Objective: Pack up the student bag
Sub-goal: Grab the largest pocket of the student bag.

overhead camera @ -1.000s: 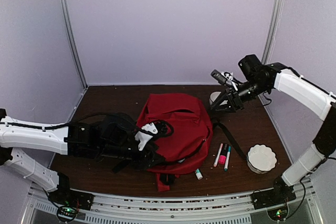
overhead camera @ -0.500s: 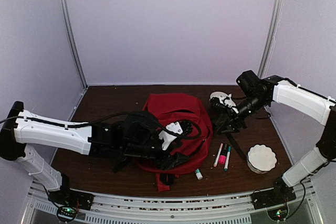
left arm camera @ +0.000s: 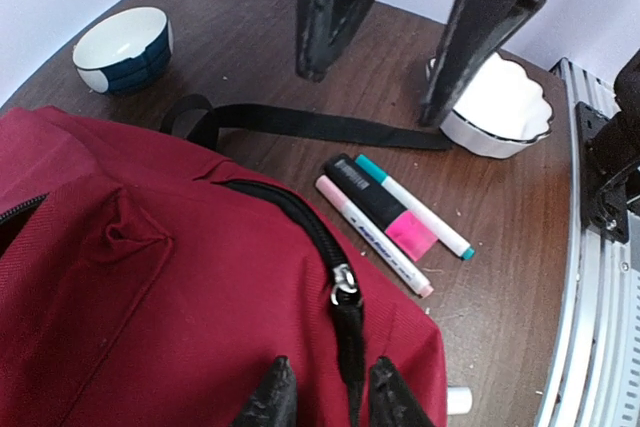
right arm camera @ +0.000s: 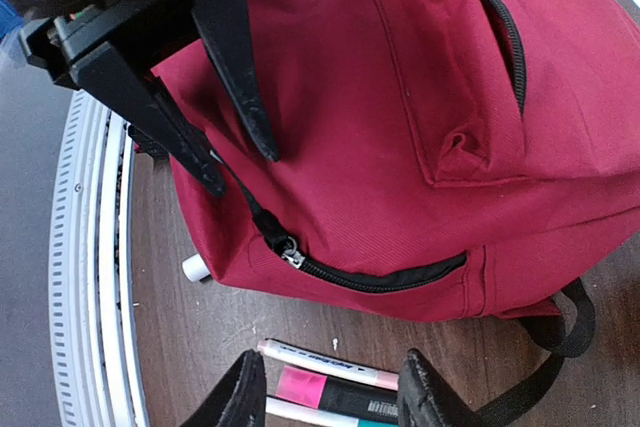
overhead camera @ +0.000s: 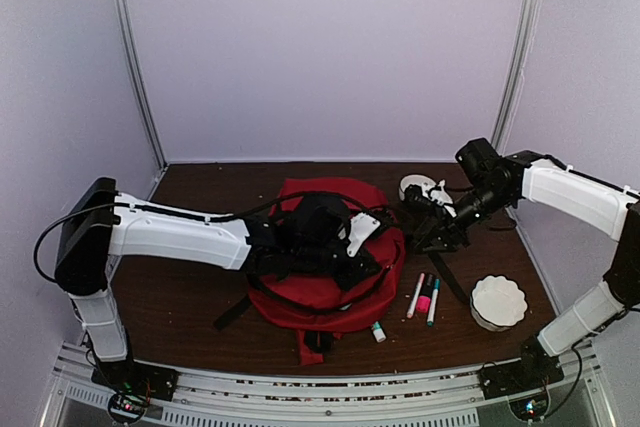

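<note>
The red student bag [overhead camera: 318, 297] lies flat mid-table, its side zip open. It fills the left wrist view [left arm camera: 150, 297] and the right wrist view [right arm camera: 400, 97]. My left gripper [left arm camera: 332, 402] is low over the bag's right edge [overhead camera: 368, 259], jaws a little apart, straddling the black zip pull [left arm camera: 346, 332] without closing on it. My right gripper [right arm camera: 335, 397] is open and empty, hovering just right of the bag [overhead camera: 425, 232] above three markers [right arm camera: 330, 372]. The markers lie side by side on the table [overhead camera: 425, 297].
A white scalloped bowl [overhead camera: 498, 301] stands at the right front. A blue-and-white bowl [left arm camera: 122, 47] stands to the right of the bag's back end. A black bag strap [left arm camera: 300, 122] trails across the table. A small white-capped stick [overhead camera: 379, 331] lies by the bag's front corner.
My left arm has swung right across the bag, bringing its gripper to the zip pull. My right gripper has come down from high at the back to just beside the bag.
</note>
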Tool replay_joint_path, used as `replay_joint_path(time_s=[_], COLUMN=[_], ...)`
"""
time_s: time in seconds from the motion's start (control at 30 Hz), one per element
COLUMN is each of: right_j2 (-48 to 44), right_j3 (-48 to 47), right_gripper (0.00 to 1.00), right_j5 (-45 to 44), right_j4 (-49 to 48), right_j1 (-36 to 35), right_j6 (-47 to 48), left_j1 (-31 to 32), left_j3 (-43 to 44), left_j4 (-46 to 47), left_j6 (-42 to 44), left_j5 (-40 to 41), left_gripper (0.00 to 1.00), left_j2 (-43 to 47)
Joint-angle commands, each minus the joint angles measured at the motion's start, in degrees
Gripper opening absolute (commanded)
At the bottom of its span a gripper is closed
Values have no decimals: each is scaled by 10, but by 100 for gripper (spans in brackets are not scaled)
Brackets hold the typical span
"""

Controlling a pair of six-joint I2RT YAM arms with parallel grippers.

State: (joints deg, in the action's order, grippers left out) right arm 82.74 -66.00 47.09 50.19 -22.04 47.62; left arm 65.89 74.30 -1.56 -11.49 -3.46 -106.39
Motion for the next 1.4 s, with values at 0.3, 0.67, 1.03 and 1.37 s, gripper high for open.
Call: replay_joint_path(time_s=[0.3, 0.67, 1.03, 1.37], right_j2=[17, 30, 38, 44], right_j3=[-7, -15, -20, -27], right_gripper=[45, 45, 45, 46], right_j5=[35, 51, 58, 66], right_j4=[5, 17, 24, 34], right_j1=[42, 50, 56, 57], right_j6=[-4, -2, -2, 4], left_j1=[-7, -6, 2, 13], left_j3=[41, 87, 109, 104], left_j4=[-7, -48, -91, -133], left_j6=[29, 55, 72, 61], left_j5=[-58, -49, -52, 25], left_gripper=[40, 20, 4, 30], left_j2=[-59, -97, -107, -103])
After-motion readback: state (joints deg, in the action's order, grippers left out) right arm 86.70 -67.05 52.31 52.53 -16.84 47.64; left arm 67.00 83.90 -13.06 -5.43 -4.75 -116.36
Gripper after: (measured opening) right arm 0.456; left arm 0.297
